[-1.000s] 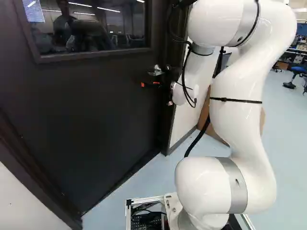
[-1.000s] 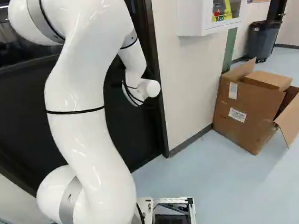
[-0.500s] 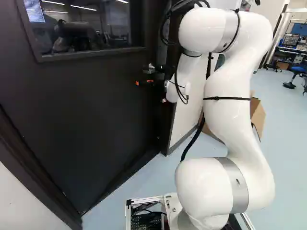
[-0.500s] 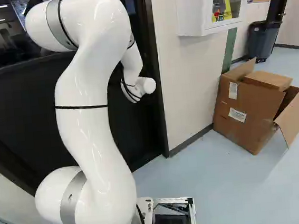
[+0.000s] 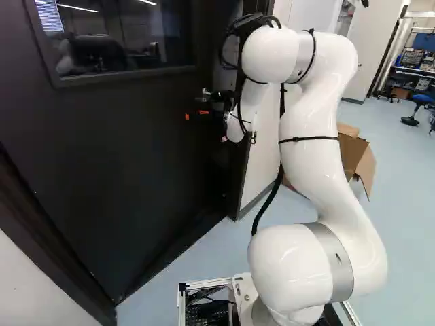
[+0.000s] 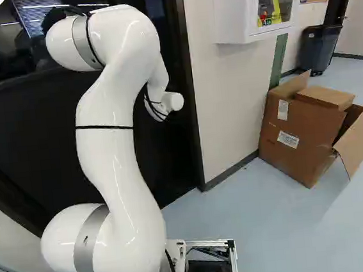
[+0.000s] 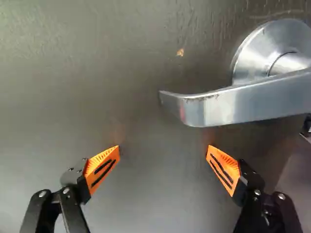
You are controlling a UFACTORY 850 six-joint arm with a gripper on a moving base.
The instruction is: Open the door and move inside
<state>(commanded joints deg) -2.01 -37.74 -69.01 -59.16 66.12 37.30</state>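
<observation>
– Where is the lever handle (image 7: 233,104)?
– It is on the door (image 5: 122,149), ahead of the hand (image 5: 196,114), more toward one finger (image 7: 226,167).
– And the hand?
– It is released, the fingers stand apart.

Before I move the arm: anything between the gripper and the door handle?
Nothing visible. In the wrist view the lever handle shows unobstructed, its free end ahead of the gap between the open fingers, with only the door behind it. The cardboard box stands beyond the door frame, out of that path.
</observation>
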